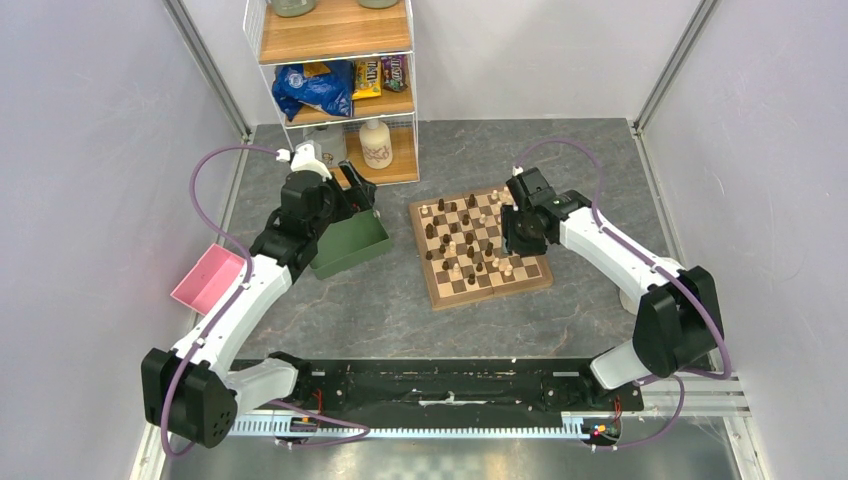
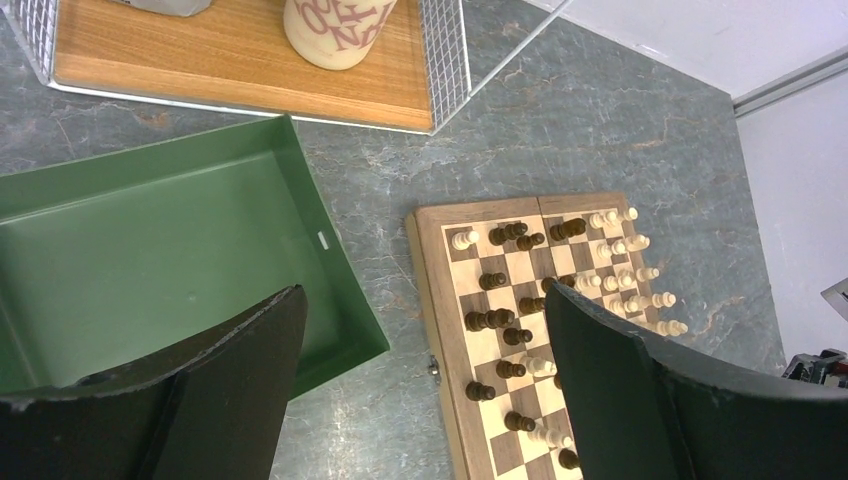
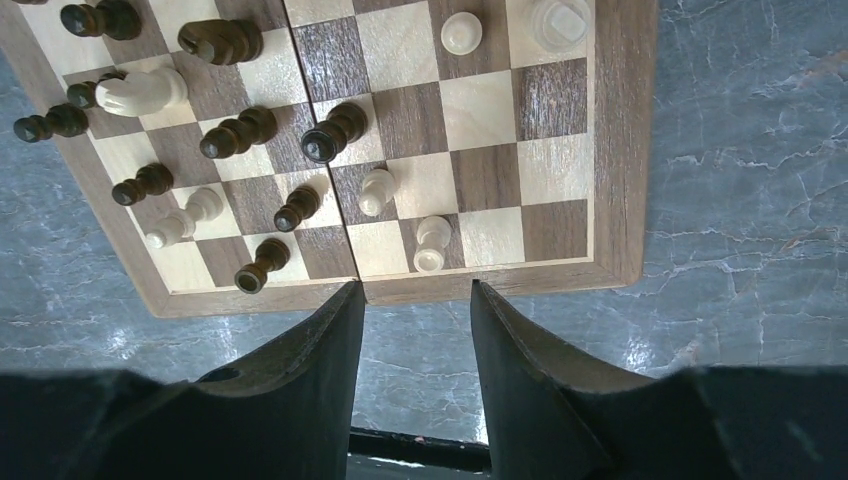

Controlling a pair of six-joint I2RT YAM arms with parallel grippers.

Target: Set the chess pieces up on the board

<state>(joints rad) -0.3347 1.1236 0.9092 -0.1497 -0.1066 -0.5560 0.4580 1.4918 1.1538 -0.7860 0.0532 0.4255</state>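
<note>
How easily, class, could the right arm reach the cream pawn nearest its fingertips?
Probably easily. The right gripper hangs empty, jaws partly apart, just off the edge of the board, and that cream pawn stands directly ahead. A second cream pawn stands close beside it, so room may be tight.

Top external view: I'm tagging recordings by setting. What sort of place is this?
Probably a robotics lab cell: plain walls box in the table, a left arm and right arm are bolted at its edge, and a shelf holds snacks.
</note>
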